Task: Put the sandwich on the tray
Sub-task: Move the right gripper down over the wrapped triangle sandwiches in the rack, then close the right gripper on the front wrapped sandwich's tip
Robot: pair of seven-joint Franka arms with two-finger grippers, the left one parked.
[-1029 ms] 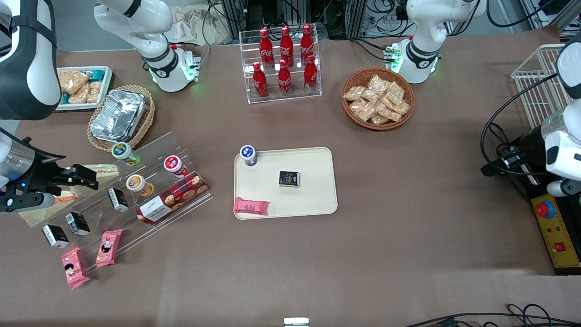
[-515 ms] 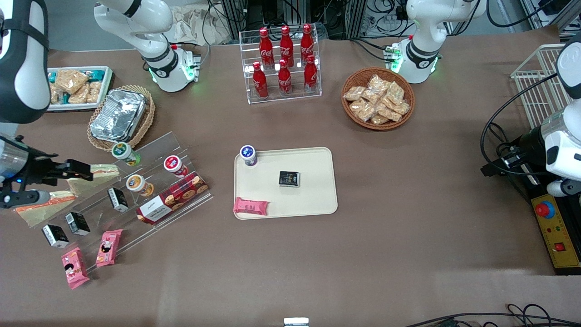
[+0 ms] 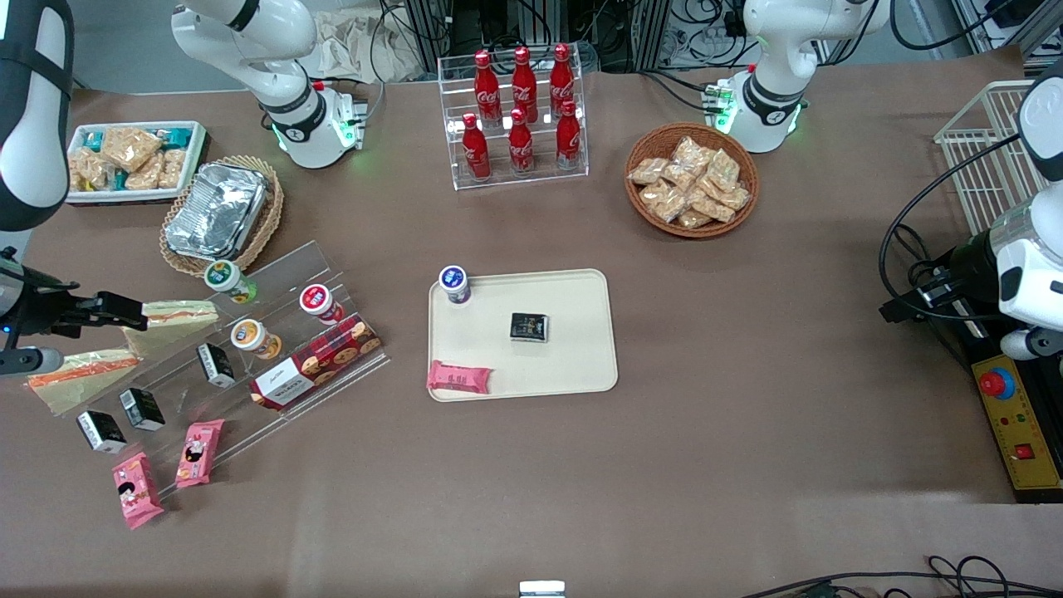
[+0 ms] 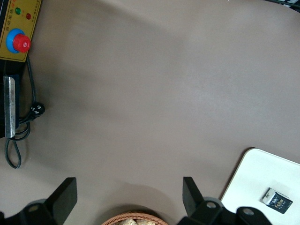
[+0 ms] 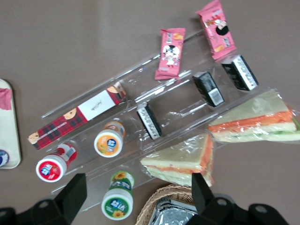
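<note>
You had the gripper (image 5: 138,182) hanging above the working arm's end of the table, its two fingers spread wide with nothing between them. Below it lay the sandwich (image 5: 182,160), a clear-wrapped wedge with an orange stripe, on the step of the clear acrylic stand (image 3: 274,274) farthest from the front camera. It was well apart from the tray (image 3: 573,365). A second sandwich (image 3: 79,374) lay on the same step, nearer the front camera.

The only writing you could have read was the white Coca-Cola script on the six red bottles (image 3: 521,108), which stood upright in two rows in a clear rack (image 3: 453,124). The red tartan biscuit box (image 5: 77,119) carried a white label with a line of script too small to read. The black packets (image 5: 208,88) on the stand had white panels, also unreadable.

On the stand's steps stood three lidded cups:
- a green-lidded cup (image 5: 117,202) with a sunflower picture
- an orange-lidded cup (image 5: 108,142)
- a red-lidded cup (image 5: 52,168) with a strawberry picture

Two pink wrappers (image 5: 169,52) with a cartoon face lay at the stand's lowest step.

The tray held a blue-lidded cup (image 3: 453,284) in one corner and a black packet (image 3: 529,326) near its middle. A pink bar (image 3: 458,377) lay just inside its rim. A round wicker basket (image 3: 739,141) held pale snack packets. A crinkled foil container (image 3: 216,209) sat in another woven basket (image 3: 270,218). A white bin (image 3: 195,158) held more snack packets.
</note>
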